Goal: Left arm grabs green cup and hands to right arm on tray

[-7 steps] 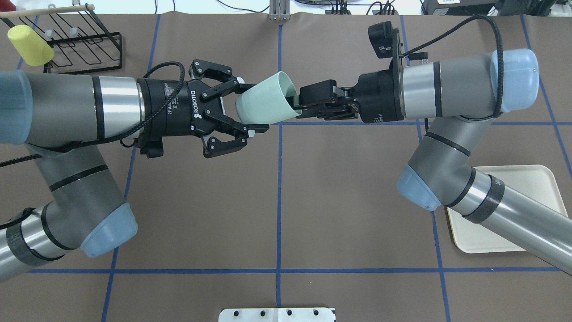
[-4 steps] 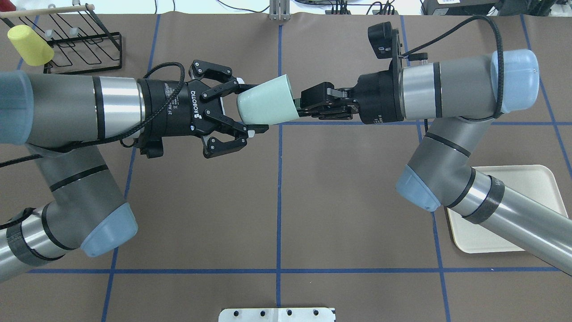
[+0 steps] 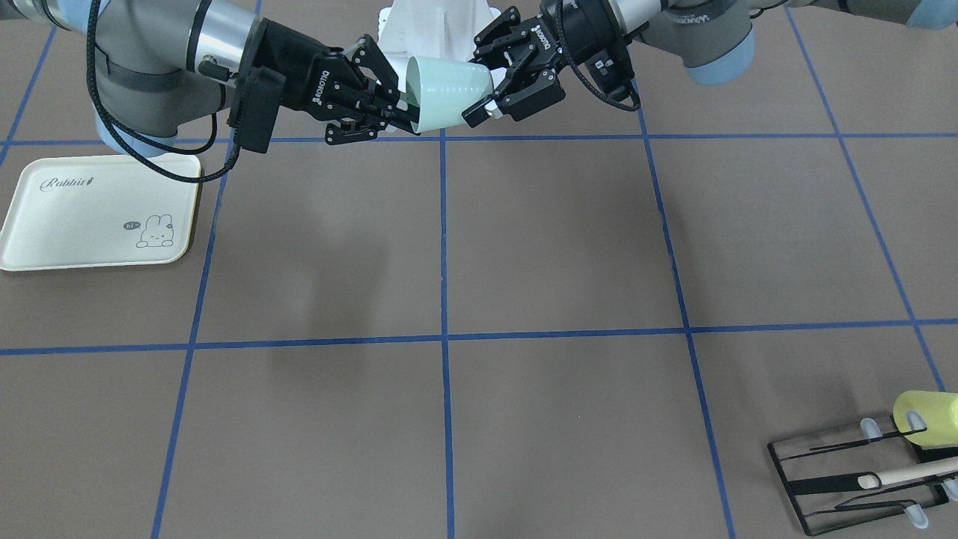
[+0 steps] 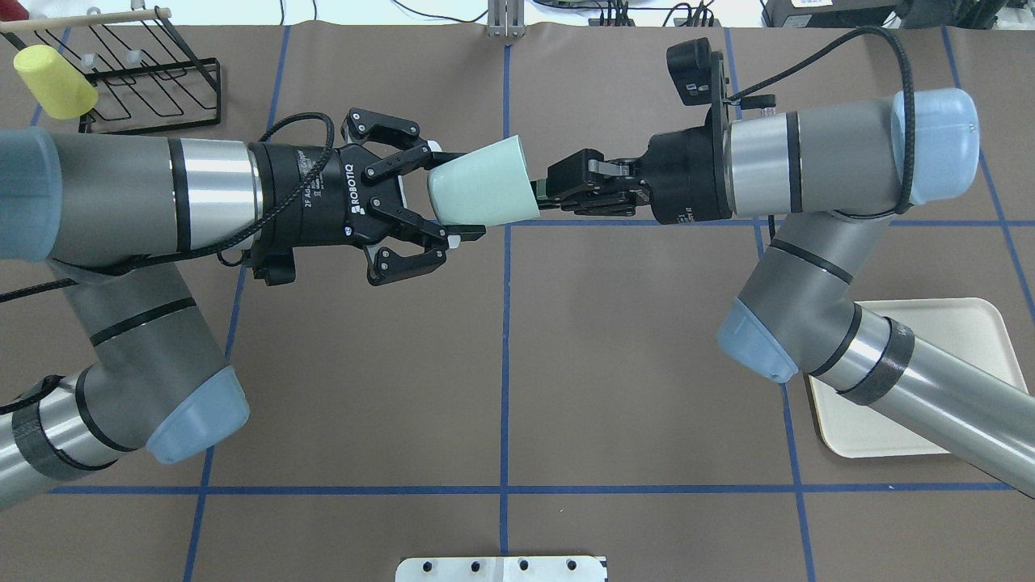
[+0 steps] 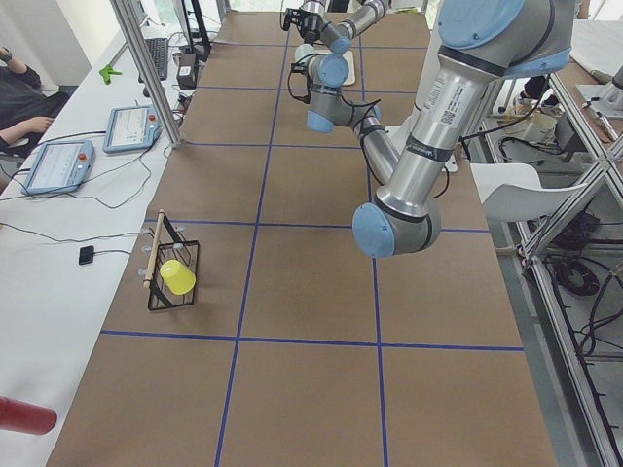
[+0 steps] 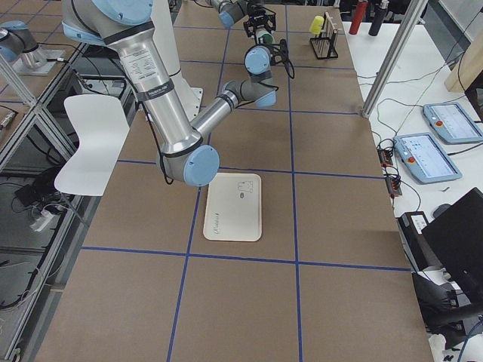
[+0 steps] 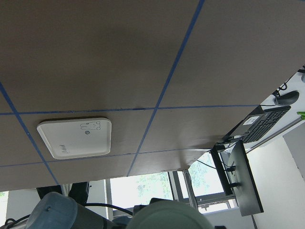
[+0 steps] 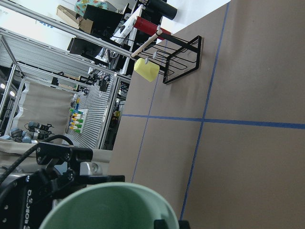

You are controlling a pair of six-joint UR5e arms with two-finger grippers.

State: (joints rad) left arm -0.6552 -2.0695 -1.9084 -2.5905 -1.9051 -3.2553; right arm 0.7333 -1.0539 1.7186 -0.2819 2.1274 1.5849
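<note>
Pale mint-green plastic cup [image 4: 483, 189] hangs on its side in mid-air above the brown paper-covered table [image 4: 631, 364] with its blue tape grid, caught between two grippers. The black two-finger left gripper [image 4: 471, 192], on the silver-grey left arm [image 4: 121, 194], has its fingers spread to either side of the cup's narrow base. As far as the overhead view lets one judge, they are pressed against it. The matching right gripper [image 4: 540, 196], on the right arm [image 4: 841, 162], meets the cup mouth-on, its fingers drawn close and pinching the rim. The flat cream-white rectangular tray [image 3: 82, 217] with its bunny drawing lies well apart on the robot's right, partly under that arm. A yellow-green cup [image 4: 55, 81] sits tipped on a black wire rack [image 4: 154, 97] at the far corner on the robot's left.
</note>
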